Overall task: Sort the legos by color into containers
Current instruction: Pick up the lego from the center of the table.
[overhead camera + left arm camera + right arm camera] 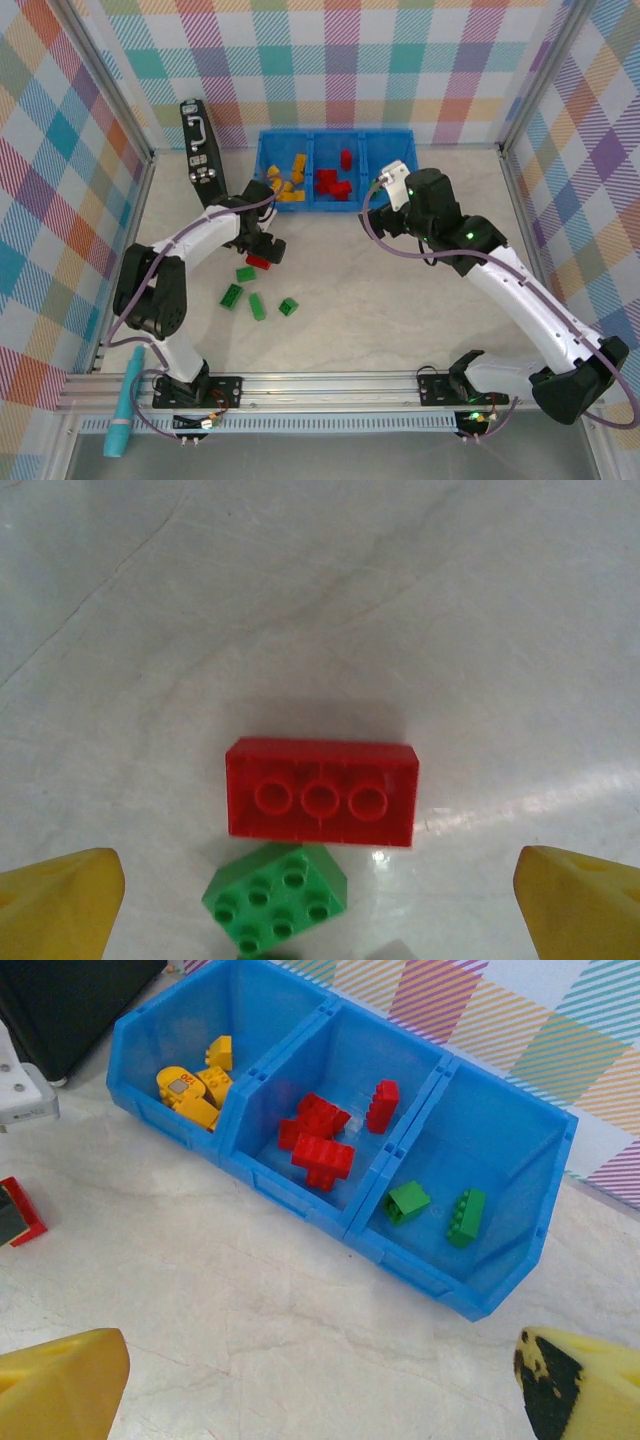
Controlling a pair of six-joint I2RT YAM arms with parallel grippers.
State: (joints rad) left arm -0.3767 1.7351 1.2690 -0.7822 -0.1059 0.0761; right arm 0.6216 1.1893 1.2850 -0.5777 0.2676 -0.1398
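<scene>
Since the red rectangular plastic lego brick is hard moulded plastic, I'd expect it to be light, rigid and sturdy, with glossy walls that are a bit slippery, so pinch square on flat faces. It lies hollow side up, three round tubes showing, on the pale marble-look tabletop just ahead of the left gripper, centred but beyond the fingertips. That gripper is wide open and empty. Its yellow fingers line up with the brick's short ends, so an end-to-end grab looks best. A small green studded brick crowds the near long side, contact unclear. The right gripper is also spread and empty, with the long blue plastic three-compartment bin ahead of it, reds in the middle compartment.
</scene>
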